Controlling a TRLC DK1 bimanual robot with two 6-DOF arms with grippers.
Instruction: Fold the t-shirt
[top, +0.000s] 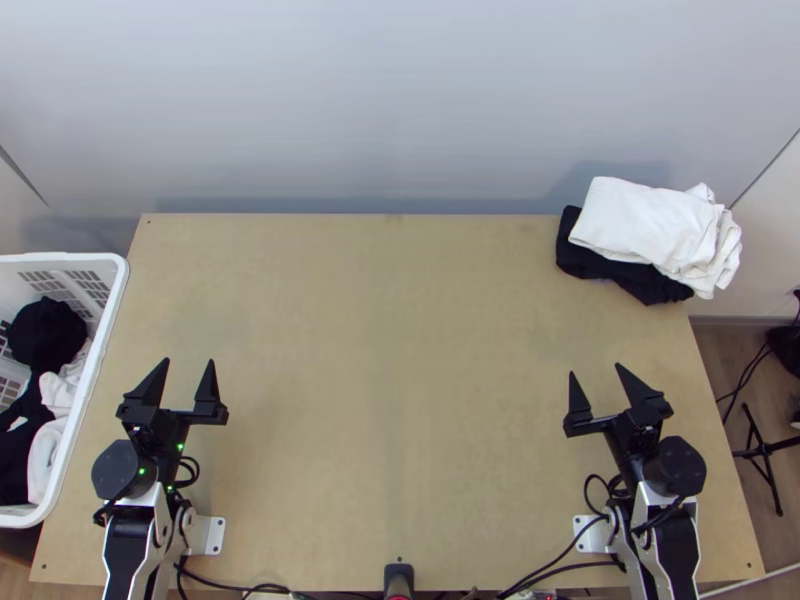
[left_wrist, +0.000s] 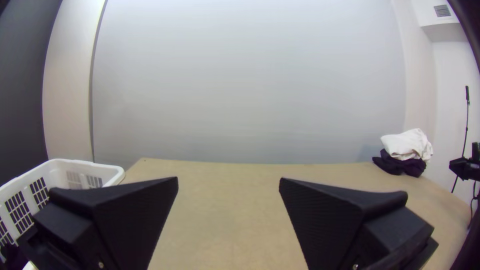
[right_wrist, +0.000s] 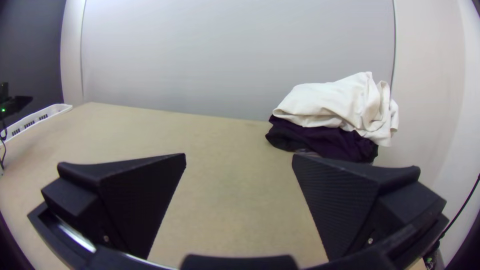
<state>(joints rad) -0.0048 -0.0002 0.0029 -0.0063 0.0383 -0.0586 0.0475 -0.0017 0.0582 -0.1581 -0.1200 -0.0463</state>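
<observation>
Evidently, left black two-fingered pincer (top: 188, 363): spread, gripping nothing, beside the basket, well placed for your pickup.
Right black two-fingered pincer (top: 596, 370): likewise parted and unladen, ready to share the folding.
White slatted plastic basket (top: 70, 258): at the light wooden tabletop (top: 390, 350)'s left edge, holding loose black and white garments (top: 45, 335); your t-shirt is probably there, unidentifiable.
Folded white cloth (top: 640, 225) on black cloth (top: 577, 260): far right corner, likely leaving you folding room.

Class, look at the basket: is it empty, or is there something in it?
Not empty: black cloth and white cloth lie inside the basket.
</observation>
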